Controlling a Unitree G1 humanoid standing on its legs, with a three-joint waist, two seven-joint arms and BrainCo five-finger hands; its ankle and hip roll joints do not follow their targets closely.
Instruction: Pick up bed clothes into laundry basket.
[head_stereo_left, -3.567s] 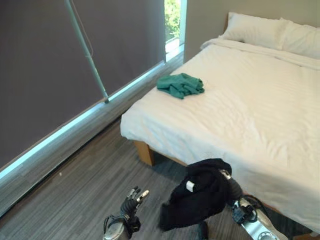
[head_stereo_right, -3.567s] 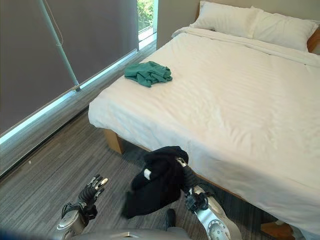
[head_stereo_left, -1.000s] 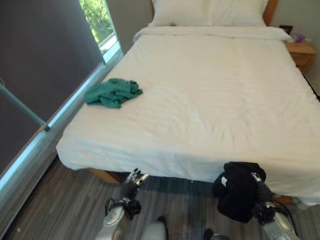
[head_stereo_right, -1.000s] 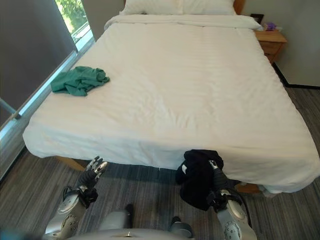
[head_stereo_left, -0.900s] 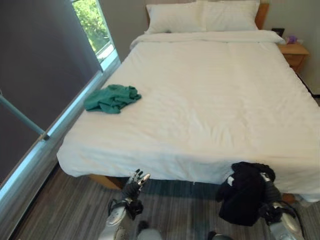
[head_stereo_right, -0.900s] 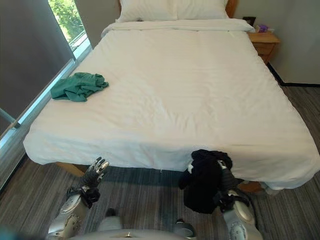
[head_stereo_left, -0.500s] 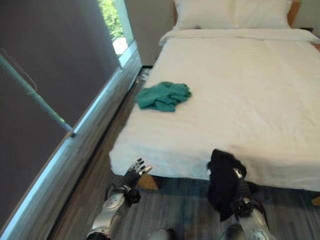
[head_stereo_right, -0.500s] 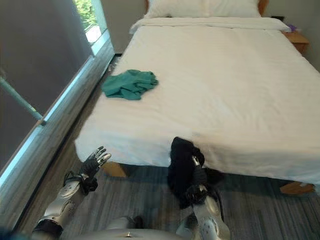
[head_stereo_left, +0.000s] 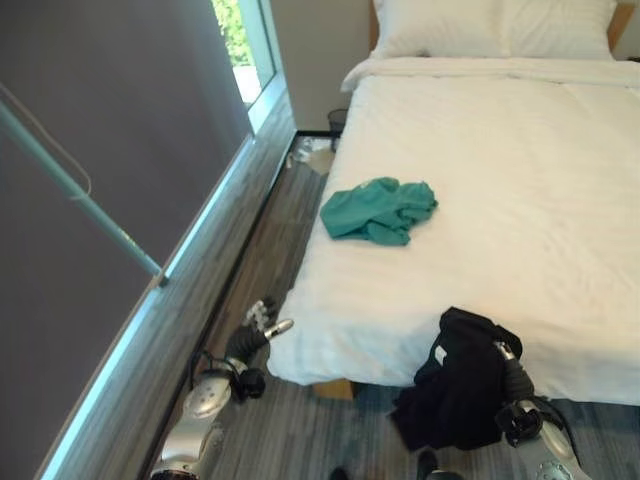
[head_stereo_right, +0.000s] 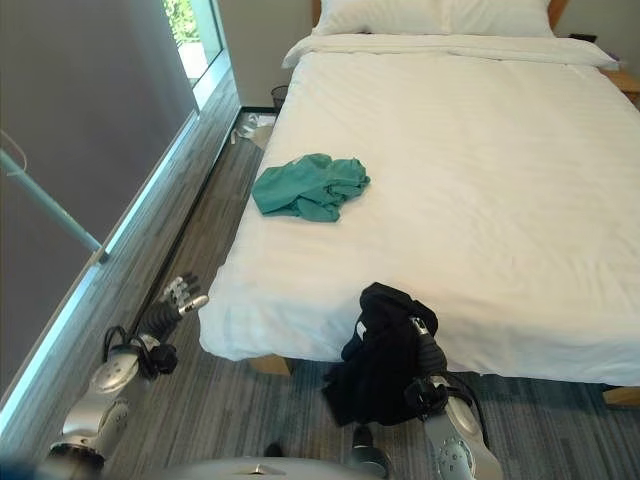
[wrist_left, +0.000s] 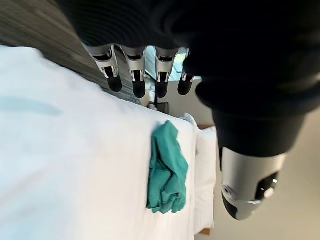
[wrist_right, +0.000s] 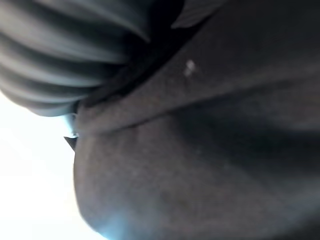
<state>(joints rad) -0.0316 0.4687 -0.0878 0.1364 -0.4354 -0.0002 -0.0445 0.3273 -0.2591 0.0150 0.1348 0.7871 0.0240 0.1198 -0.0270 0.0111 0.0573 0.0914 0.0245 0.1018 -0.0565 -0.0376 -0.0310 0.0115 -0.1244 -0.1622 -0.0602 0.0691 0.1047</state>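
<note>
A black garment (head_stereo_left: 452, 388) hangs in front of the bed's foot edge, with my right hand (head_stereo_right: 424, 352) shut on its top. The right wrist view has the same dark cloth (wrist_right: 200, 130) right against the hand. A crumpled green garment (head_stereo_left: 378, 210) lies on the white sheet near the bed's left edge, and the left wrist view has it too (wrist_left: 167, 175). My left hand (head_stereo_left: 254, 337) is open and holds nothing. It hovers above the height of the bed's top by the bed's near left corner, its fingers (wrist_left: 136, 76) straight.
The white bed (head_stereo_left: 540, 170) takes up the right side, with pillows (head_stereo_left: 490, 25) at its head. A dark blind and glass wall (head_stereo_left: 110, 140) run along the left, leaving a narrow strip of floor (head_stereo_left: 262, 240) beside the bed. A small dark bin (head_stereo_left: 337, 118) stands at the far end of that strip.
The whole picture has shifted, so the camera has turned towards the window side. My right hand still holds the black garment, and my left hand stays open.
</note>
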